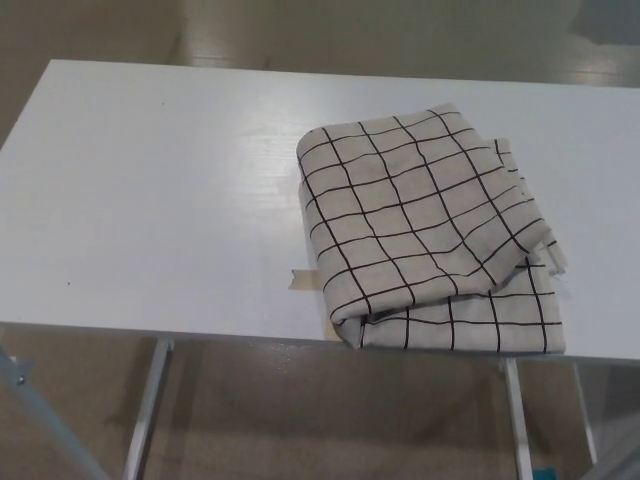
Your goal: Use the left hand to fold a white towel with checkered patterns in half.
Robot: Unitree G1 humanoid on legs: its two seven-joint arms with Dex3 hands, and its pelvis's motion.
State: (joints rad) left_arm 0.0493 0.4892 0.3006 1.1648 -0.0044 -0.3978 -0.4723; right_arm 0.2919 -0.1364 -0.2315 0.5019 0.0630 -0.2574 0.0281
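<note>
A white towel with a black checkered pattern (425, 230) lies folded over on the right half of the white table (160, 200). Its upper layer sits askew on the lower one, whose edges show along the right side and at the front. The towel's front edge reaches the table's near edge. Neither of my hands shows in the head view.
A small piece of tan tape (303, 279) sticks to the table just left of the towel's front corner. Metal table legs (145, 410) show below the near edge, over a beige floor.
</note>
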